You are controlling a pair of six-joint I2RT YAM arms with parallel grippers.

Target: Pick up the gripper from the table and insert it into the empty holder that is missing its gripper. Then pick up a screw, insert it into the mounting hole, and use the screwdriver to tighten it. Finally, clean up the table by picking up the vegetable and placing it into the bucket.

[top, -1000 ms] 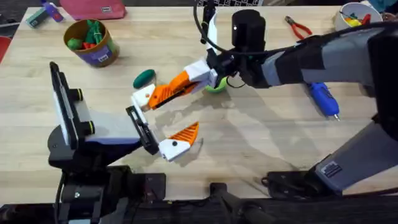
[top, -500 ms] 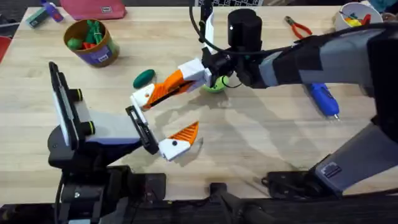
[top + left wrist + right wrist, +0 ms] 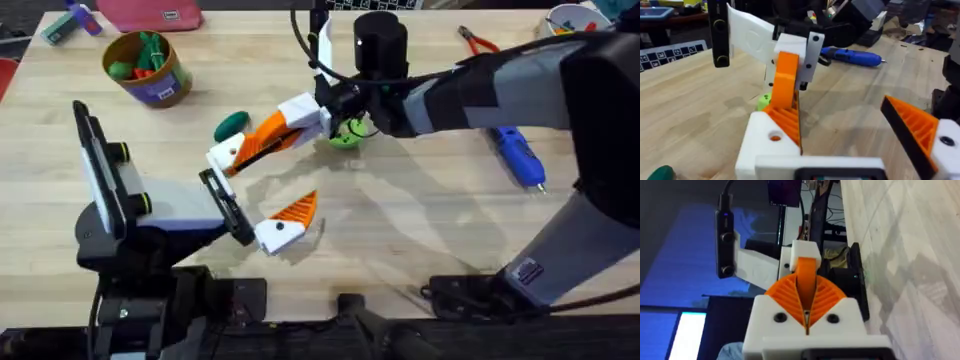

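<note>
The gripper [image 3: 262,142], an orange wedge, is pinched in my right gripper [image 3: 282,128], which reaches in across the middle of the table. The wedge's lower end rests against the white holder [image 3: 228,156] on the far finger of my left gripper [image 3: 270,185], which stands wide open. In the left wrist view the wedge [image 3: 785,82] runs down onto the holder [image 3: 765,145]. In the right wrist view my ribbed pads [image 3: 785,295] are shut on the wedge [image 3: 807,275]. The vegetable [image 3: 232,124] lies just beyond the holder. The bucket [image 3: 146,68] stands at the far left, and the screwdriver [image 3: 520,157] lies at the right.
A bright green disc [image 3: 346,136] sits under the right wrist. Red-handled pliers [image 3: 480,42] and a white bowl [image 3: 570,22] are at the far right. A pink pouch [image 3: 150,14] lies at the back edge. The near middle of the table is bare wood.
My right gripper has carried the orange wedge a little left and farther back. The left gripper with its holder has shifted slightly left with it.
</note>
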